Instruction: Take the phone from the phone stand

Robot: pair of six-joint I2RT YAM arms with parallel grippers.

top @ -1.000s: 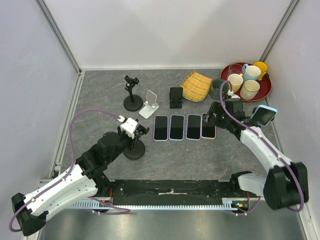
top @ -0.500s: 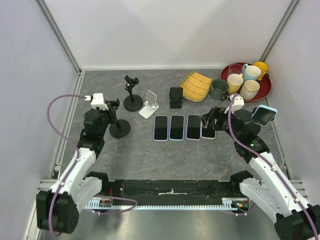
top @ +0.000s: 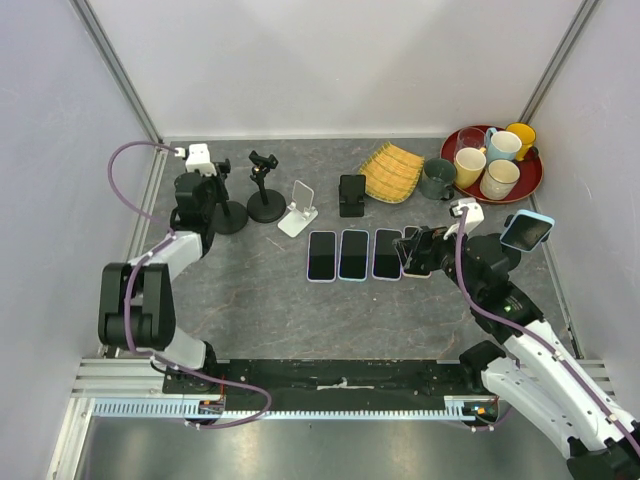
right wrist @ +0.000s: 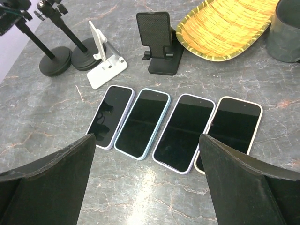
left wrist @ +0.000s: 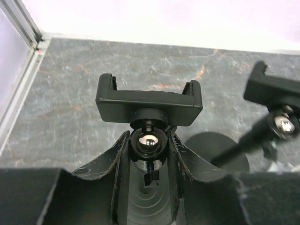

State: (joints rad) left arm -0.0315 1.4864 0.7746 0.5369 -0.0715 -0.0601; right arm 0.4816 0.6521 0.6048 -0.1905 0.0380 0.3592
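Note:
A blue-cased phone [top: 527,230] is propped at a tilt near the table's right edge; whatever holds it is hidden beneath it. My right gripper [top: 412,252] [right wrist: 146,140] hangs open and empty over a row of several phones [right wrist: 140,122] lying flat, left of the propped phone. My left gripper [top: 205,190] [left wrist: 149,140] is at the back left, shut on the ball joint [left wrist: 149,143] of a black pole phone stand [top: 228,215]. That stand's clamp head [left wrist: 149,99] holds nothing.
A second black pole stand [top: 265,205], a white folding stand [top: 298,208] and a black desk stand [top: 351,195] line the back. A yellow woven tray [top: 392,172], a dark mug [top: 436,178] and a red plate [top: 535,180] with mugs sit at the back right.
My left arm has carried the black pole stand from the table's near middle to the back left, beside the other pole stand. The right arm has risen, still open.

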